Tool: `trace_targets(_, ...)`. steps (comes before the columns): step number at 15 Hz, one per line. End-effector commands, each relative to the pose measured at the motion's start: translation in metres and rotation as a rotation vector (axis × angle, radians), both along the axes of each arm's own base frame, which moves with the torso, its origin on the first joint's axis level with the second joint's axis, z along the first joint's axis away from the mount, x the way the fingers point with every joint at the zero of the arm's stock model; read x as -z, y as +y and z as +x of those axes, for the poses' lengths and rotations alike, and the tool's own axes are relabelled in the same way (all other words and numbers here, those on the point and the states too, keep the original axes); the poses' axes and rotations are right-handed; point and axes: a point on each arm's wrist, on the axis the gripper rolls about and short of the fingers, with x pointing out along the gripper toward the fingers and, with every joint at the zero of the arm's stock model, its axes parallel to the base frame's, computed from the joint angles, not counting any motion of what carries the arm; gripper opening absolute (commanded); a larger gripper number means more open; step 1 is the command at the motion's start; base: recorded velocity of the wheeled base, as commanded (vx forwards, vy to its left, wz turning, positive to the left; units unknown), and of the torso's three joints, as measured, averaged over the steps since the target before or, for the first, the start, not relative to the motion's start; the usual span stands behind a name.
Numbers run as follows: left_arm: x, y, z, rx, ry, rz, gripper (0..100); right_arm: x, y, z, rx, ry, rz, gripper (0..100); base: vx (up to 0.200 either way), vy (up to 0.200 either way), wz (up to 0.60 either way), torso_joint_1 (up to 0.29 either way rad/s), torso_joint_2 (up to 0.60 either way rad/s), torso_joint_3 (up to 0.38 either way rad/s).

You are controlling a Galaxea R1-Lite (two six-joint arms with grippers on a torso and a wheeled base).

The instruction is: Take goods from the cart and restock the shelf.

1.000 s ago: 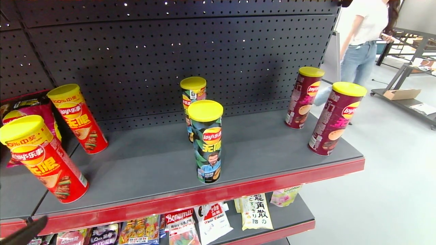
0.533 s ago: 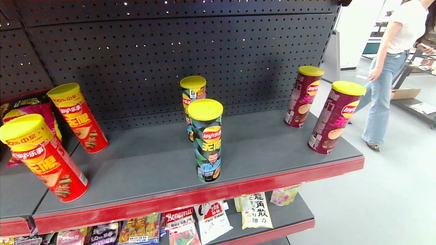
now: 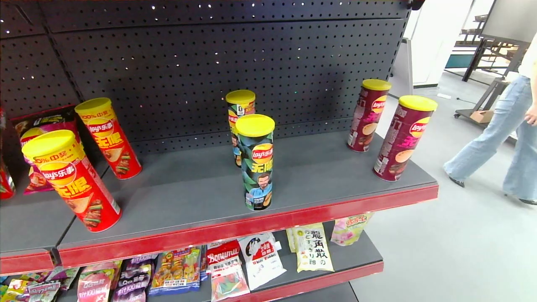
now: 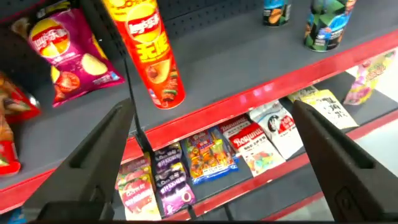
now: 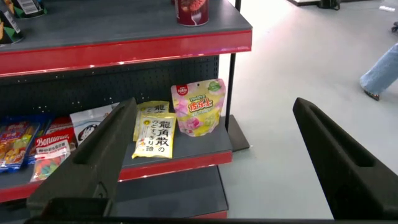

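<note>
While both hang before the shelf (image 3: pixel 235 228), the left gripper (image 4: pixel 212 109) has its fingers spread wide and touches nothing. Just ahead of it a red chip can (image 4: pixel 152 53) with a round logo and bold yellow characters stands upright near the shelf's red edge, a purple chip bag (image 4: pixel 65 53) beside it and a green-blue can (image 4: pixel 326 25) farther off. The right gripper (image 5: pixel 216 102) is likewise spread wide and bare. Ahead of it a pink-and-green pouch (image 5: pixel 199 106) and a yellow pouch (image 5: pixel 155 129) sit on the lower shelf (image 5: pixel 186 163), under the base of what looks like a maroon can (image 5: pixel 191 11).
</note>
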Motion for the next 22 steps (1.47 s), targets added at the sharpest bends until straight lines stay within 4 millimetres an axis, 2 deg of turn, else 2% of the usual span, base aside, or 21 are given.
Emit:
trace_targets(1,0.001,0.001,-0.002,0.004,-0.009,-0.004,100,0.0,0.0,0.0,0.001,0.0,-0.004,100,0.0,0.0,0.0,0.0,0.0,0.0)
trace_targets(8,0.0,0.001,-0.003,-0.001,-0.015,-0.007,100,0.0,0.0,0.0,0.001,0.0,-0.004,100,0.0,0.0,0.51,0.003,0.0,0.002)
trace_targets(11,0.002,0.001,-0.005,0.005,-0.025,-0.013,100,0.0,0.0,0.0,0.001,0.0,0.001,100,0.0,0.0,0.0,0.0,0.0,0.0)
trace_targets(15,0.03,0.004,-0.02,-0.006,-0.018,-0.05,100,0.0,0.0,0.0,-0.004,0.0,0.001,100,0.0,0.0,0.0,0.0,0.0,0.0)
trace_targets(18,0.044,-0.001,-0.014,-0.257,0.057,-0.143,100,0.0,0.0,0.0,-0.004,0.0,0.007,100,0.0,0.0,0.0,0.0,0.0,0.0)
trace_targets(22,0.064,-0.003,-0.002,-0.234,0.031,-0.235,100,0.0,0.0,0.0,-0.004,0.0,0.005,100,0.0,0.0,0.0,0.0,0.0,0.0)
